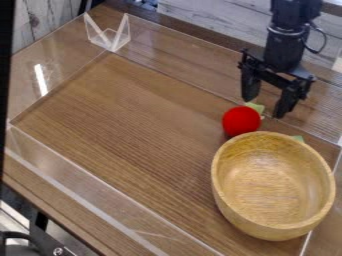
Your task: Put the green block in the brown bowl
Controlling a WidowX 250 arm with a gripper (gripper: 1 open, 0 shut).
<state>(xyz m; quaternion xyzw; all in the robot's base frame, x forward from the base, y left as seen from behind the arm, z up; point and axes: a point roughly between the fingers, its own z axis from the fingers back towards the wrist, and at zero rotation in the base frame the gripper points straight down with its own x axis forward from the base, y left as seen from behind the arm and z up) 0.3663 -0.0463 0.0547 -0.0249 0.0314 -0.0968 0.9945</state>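
Gripper [275, 96] points straight down, fingers spread wide, holding nothing — straddling the green block [254, 106], which peeks out at one o'clock of the red ball [241, 121]. Brown bowl [271, 222] waits empty at five o'clock — likely lining up a grasp.

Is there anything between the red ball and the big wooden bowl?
No. The camera view shows only bare table between the red ball and the brown bowl.

Red ball [241, 121], tan grained brown bowl [274, 186], black tool [271, 98]
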